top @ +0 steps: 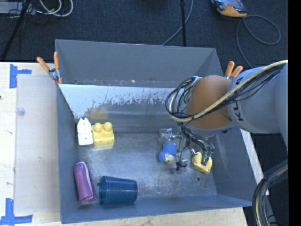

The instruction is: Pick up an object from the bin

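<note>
down in the right part of the bin with the gripper between a small blue toy and a small yellow piece, opening impossible to tell, nothing visibly lifted yet, grasp and lift left to do.

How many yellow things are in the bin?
2: a yellow brick at left beside a white block, a small yellow piece by the gripper. The arm may hide others.
</note>
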Controlling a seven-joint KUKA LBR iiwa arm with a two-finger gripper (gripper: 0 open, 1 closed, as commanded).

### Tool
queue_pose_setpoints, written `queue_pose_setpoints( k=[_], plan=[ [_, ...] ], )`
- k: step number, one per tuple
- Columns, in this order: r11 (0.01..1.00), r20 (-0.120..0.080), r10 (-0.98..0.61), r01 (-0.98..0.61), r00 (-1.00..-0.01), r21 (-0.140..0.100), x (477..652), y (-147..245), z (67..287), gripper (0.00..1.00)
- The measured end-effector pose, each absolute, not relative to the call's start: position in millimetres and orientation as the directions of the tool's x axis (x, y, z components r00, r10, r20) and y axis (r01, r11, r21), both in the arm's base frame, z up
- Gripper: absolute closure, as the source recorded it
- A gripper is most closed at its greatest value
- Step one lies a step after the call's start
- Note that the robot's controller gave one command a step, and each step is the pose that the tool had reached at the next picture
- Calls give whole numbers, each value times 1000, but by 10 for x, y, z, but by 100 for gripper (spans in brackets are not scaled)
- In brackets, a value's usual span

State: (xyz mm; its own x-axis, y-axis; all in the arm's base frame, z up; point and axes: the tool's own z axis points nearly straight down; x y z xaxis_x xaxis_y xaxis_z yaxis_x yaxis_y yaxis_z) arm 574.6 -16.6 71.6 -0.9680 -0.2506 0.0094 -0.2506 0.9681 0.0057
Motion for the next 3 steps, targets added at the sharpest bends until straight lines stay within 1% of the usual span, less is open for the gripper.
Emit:
queue_pose_setpoints(
  k=[1, 2, 3],
  plan=[
    [953, -1, -303, -303, -953, 3, 5732, -179, 641, 100],
    [951, -1, -309, -309, -951, 2, 5730, -189, 649, 100],
    [950, 6, -311, -311, -950, 3, 5710, -191, 708, 100]
  ],
)
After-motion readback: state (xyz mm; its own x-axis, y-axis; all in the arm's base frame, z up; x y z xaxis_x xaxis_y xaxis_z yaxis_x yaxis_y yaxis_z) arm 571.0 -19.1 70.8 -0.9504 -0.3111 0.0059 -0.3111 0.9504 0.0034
